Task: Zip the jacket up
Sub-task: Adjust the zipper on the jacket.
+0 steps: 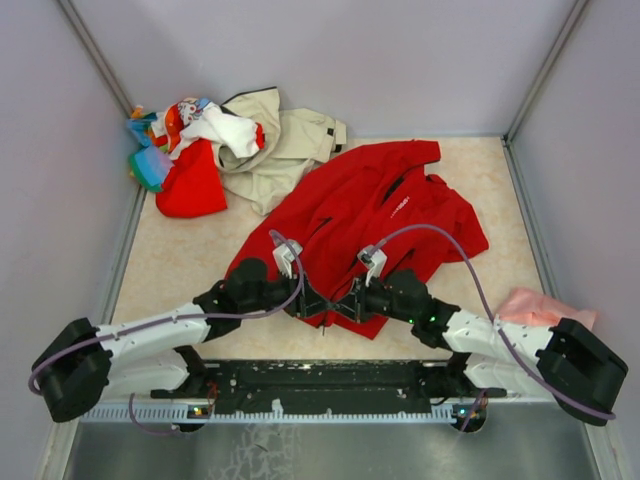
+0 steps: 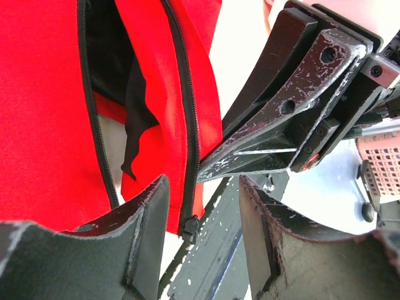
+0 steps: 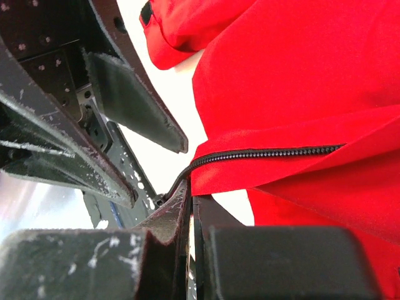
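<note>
The red jacket (image 1: 370, 210) lies spread in the middle of the table with its front open, and its bottom hem points toward the arms. Both grippers meet at that hem. My right gripper (image 1: 347, 304) (image 3: 192, 203) is shut on the hem edge, just below the black zipper teeth (image 3: 269, 153). My left gripper (image 1: 305, 300) (image 2: 204, 206) stands open. The zipper's bottom end piece (image 2: 189, 228) hangs between its fingers, touching neither. The right gripper's fingers (image 2: 281, 106) pinch the jacket (image 2: 44, 125) edge just above that piece. The other zipper track (image 2: 94, 119) runs apart to the left.
A heap of mixed clothes (image 1: 185, 150) and a beige jacket (image 1: 285, 140) lie at the back left. A pink cloth (image 1: 540, 305) sits by the right arm. Grey walls close in the table on three sides. The black mounting rail (image 1: 320, 380) runs along the near edge.
</note>
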Robot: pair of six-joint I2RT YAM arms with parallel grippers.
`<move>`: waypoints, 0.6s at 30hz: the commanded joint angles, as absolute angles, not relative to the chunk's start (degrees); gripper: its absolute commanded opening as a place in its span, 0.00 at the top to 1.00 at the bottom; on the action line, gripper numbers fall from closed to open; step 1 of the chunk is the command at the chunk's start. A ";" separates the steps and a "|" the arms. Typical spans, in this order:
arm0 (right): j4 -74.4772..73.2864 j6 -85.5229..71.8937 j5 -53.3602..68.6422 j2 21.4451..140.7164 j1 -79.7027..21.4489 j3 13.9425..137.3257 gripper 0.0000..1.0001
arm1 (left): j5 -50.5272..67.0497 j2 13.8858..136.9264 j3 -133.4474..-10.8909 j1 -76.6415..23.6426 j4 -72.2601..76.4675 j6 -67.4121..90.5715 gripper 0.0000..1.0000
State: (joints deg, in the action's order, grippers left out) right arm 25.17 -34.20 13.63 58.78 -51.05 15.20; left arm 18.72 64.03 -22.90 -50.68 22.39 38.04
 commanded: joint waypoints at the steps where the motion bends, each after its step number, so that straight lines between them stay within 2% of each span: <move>1: 26.51 -32.91 11.65 58.47 -52.53 19.07 1.00 | 9.70 60.01 -25.94 -53.46 11.29 34.54 0.47; 6: 26.71 -33.04 11.19 58.62 -53.22 19.63 1.00 | 9.94 60.17 -26.45 -54.49 11.34 33.99 0.50; 12: 26.15 -33.26 10.55 58.67 -53.89 20.23 1.00 | 11.89 63.17 -27.31 -55.26 13.03 33.26 0.61; 18: 27.61 -33.75 10.58 59.36 -54.39 20.37 1.00 | 13.60 65.09 -27.52 -55.42 14.11 32.91 0.62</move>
State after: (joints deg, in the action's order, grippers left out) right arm 23.55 -33.98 10.81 58.83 -53.17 17.37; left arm 12.05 64.10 -25.61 -55.02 12.56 34.17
